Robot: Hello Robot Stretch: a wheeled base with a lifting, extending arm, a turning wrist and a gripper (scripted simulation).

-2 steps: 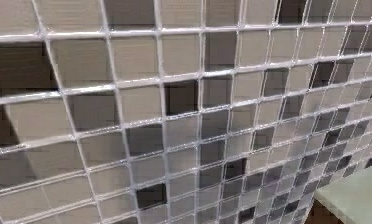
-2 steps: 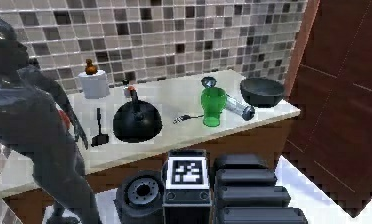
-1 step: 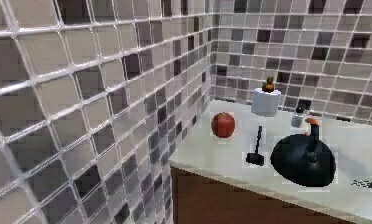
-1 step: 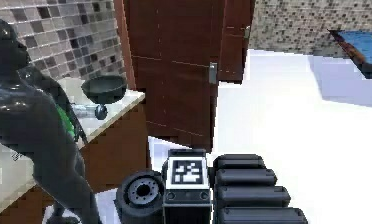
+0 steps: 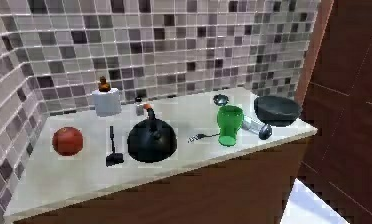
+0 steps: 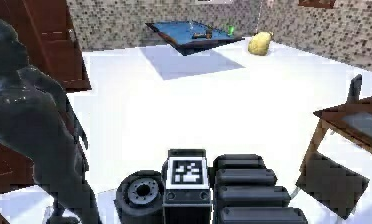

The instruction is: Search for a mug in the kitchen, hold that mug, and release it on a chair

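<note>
Standing on the pale worktop (image 5: pixel 194 163) in the forward view, a green cup (image 5: pixel 229 125) sits right of the frame's centre; it is the one cup-shaped thing there, and whether it is a mug proper cannot be told. Just right of it lies a small metal object (image 5: pixel 257 128), and behind that, near the worktop's right end, rests a dark bowl-like pan (image 5: pixel 277 109). A black kettle (image 5: pixel 150 140) stands at the centre, well left of the cup, with a black utensil (image 5: pixel 113 148) lying beside it. Farther left is a red round fruit (image 5: pixel 67 141), and toward the back a white bottle (image 5: pixel 106 100) with a brown top stands against the mosaic tiled wall (image 5: pixel 194 40). A dark wooden panel (image 5: pixel 344 90) runs down the right edge of the frame. In the arm side view, a dark statue (image 6: pixel 34 120) fills the left side on a white floor (image 6: pixel 194 110). At the bottom centre the black arm (image 6: pixel 239 190) shows with a white marked square (image 6: pixel 190 172) at its end, and left of that the round dark body of the hand (image 6: pixel 144 195). Its fingers cannot be made out, so whether it is grasping anything cannot be told. At the upper centre stands a blue worktop (image 6: pixel 179 30) above its grey shadow (image 6: pixel 189 62), with a yellow lump (image 6: pixel 259 43) to its right. A brown wooden worktop (image 6: pixel 344 125) enters from the right edge.
</note>
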